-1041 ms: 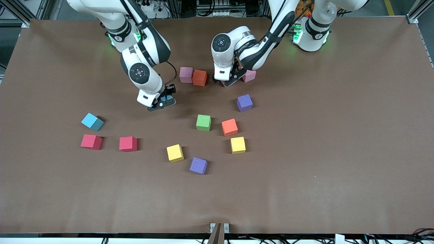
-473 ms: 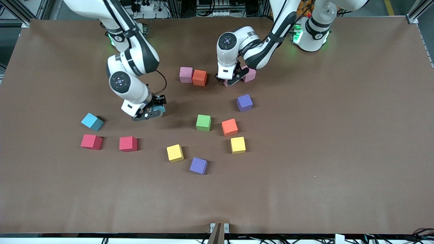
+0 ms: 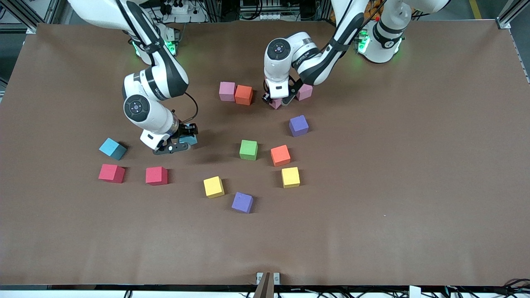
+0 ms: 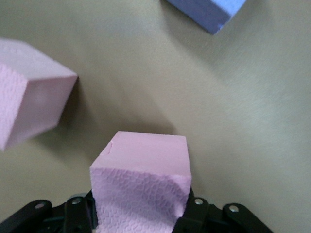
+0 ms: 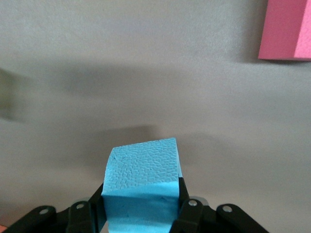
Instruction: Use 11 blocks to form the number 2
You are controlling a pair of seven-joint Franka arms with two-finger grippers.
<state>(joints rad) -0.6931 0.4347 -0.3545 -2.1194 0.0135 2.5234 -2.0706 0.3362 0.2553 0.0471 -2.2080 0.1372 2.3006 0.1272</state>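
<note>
A pink block (image 4: 141,184) is clamped between the fingers of the left hand (image 3: 278,101), low over the worktop (image 3: 393,165) and just beside a second pink block (image 3: 304,92). In the left wrist view the held cube fills the gap between the closed fingers, with the second pink block (image 4: 29,109) and a corner of a purple block (image 4: 209,12) seen apart from it. A blue block (image 5: 142,187) is gripped by the right hand (image 3: 176,145), whose fingers are closed on its sides; it is carried above bare worktop, over a spot between another blue block (image 3: 112,148) and a green block (image 3: 248,149). A mauve block (image 3: 227,91) and an orange block (image 3: 244,94) sit touching, side by side, near the arms' bases. The purple block (image 3: 298,125) lies nearer the camera than the left hand. A second orange block (image 3: 280,155) lies beside the green one, with a yellow block (image 3: 290,177) just nearer the camera. Two red blocks (image 3: 111,173) (image 3: 156,175) lie toward the right arm's end; the other blue block is just farther from the camera than they are. Another yellow block (image 3: 213,186) and another purple block (image 3: 242,202) lie nearest the camera. No digit shape is formed; the cubes lie scattered.
</note>
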